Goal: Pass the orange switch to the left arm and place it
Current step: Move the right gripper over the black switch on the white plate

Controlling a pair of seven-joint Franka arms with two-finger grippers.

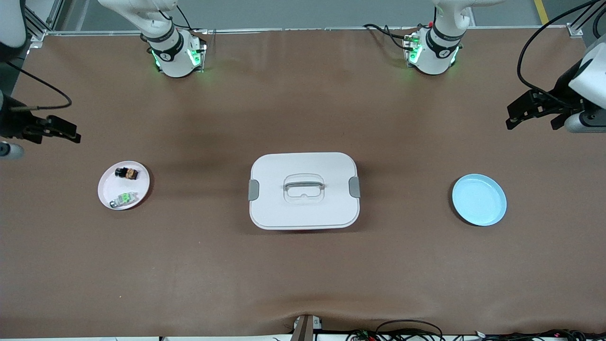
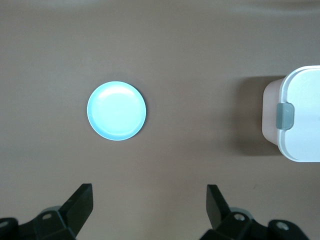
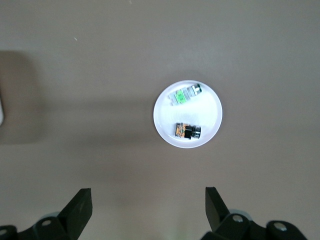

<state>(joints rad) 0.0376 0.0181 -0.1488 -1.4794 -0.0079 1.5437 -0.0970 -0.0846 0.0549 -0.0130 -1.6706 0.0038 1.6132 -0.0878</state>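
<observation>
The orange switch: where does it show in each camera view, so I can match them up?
Front view: the orange switch lies on the white plate toward the right arm's end of the table, farther from the camera than the green-topped component.
Left wrist view: not in it.
Right wrist view: the switch is on the same plate.
Shared landmark: the white plate, in the front and right wrist views.

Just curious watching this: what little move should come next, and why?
Probably the right gripper, open and hanging above the table, should come down over the orange switch on the white plate. Nothing is held yet, and the left gripper waits open.
</observation>
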